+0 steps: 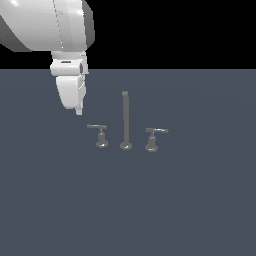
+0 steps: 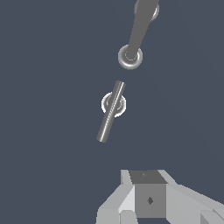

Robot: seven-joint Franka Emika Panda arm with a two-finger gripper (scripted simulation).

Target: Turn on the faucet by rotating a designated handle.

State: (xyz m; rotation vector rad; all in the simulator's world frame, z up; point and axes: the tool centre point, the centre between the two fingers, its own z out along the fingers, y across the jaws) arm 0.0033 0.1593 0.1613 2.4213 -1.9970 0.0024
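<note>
Exterior view: white hand (image 1: 78, 111) hanging above dark surface (image 1: 190, 200), up and toward exterior view's left of handle (image 1: 100, 135), apart from it. Fingers close together, gap not readable; nothing seen in grasp. Faucet (image 1: 125, 122) mid-surface: tall spout post on round foot, handle just beside it on exterior view's left, shinier second handle (image 1: 154, 138) on exterior view's right.

Wrist view: looking down on handle (image 2: 111, 110), lever straight across round base. Spout post (image 2: 136, 35) near. Hand body visible, fingertips unclear; opening cannot tell.
</note>
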